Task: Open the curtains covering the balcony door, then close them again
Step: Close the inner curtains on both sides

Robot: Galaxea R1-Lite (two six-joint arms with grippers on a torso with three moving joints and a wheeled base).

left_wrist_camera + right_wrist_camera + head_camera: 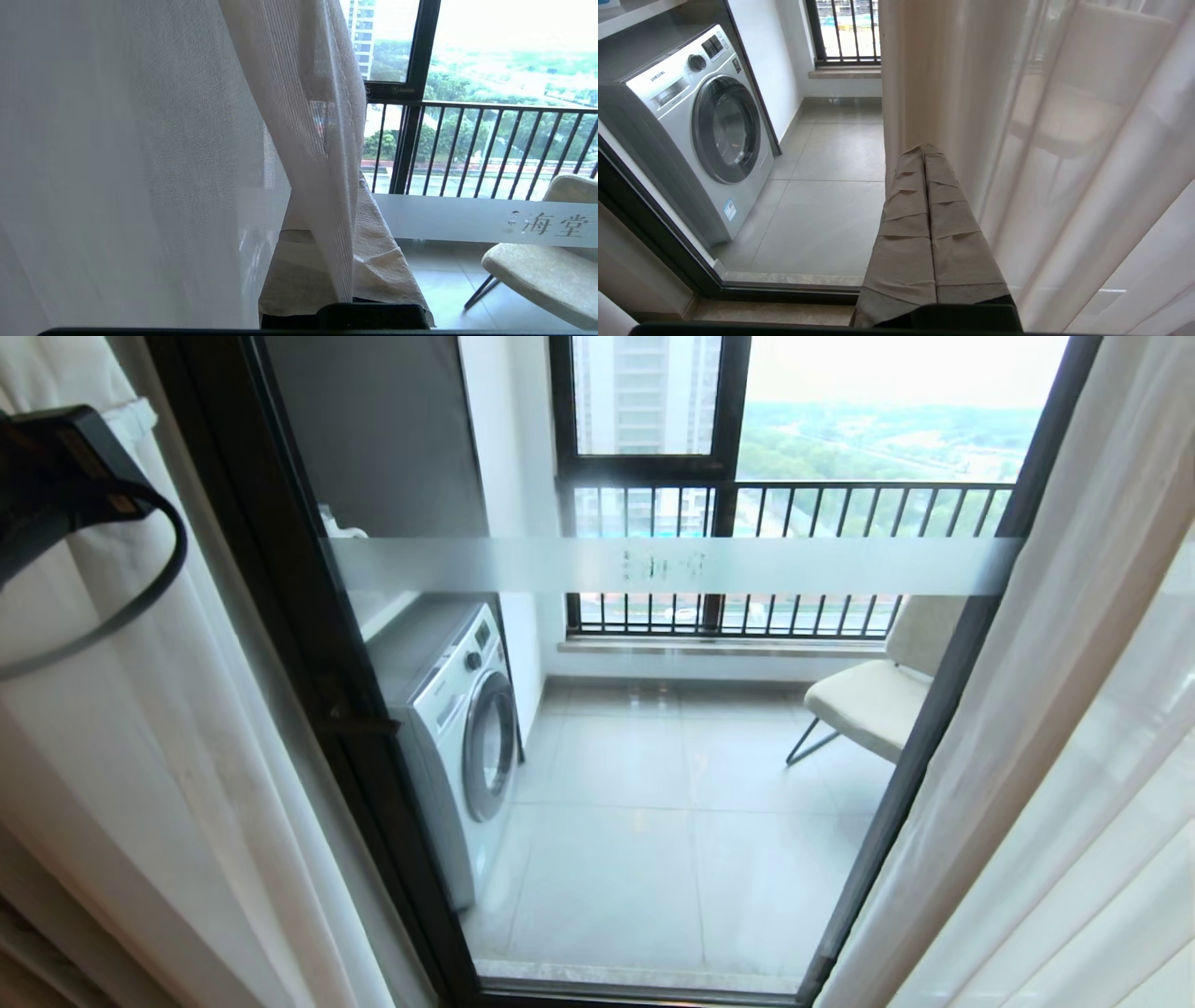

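Hanging parted to either side of the tall black-framed glass balcony door [653,756]: the curtains [1046,756], cream-beige woven drapes with a thin white translucent sheer layer, one panel at the left edge of the head view, the other at the right, glass uncovered between them. Crossing the glass, a frosted horizontal band [672,566] bearing small characters. Seen through the door: a silver-white front-loading washing machine [462,737] on the left, a cream padded chair on thin black legs [868,700] on the right, pale grey floor tiles [653,840], and a black-barred railing [794,560] under a smaller black-framed window.

Left gripper [373,261], its fingers wrapped in beige cloth, pressed together among the folds of the left-hand sheer; whether fabric is pinched between them cannot be told. Black arm housing with a looped cable [65,476] at upper left in the head view, against the left panel.

Right gripper [927,196], likewise cloth-wrapped, fingers closed on nothing, tips just beside the hanging edge of the right-hand panel.
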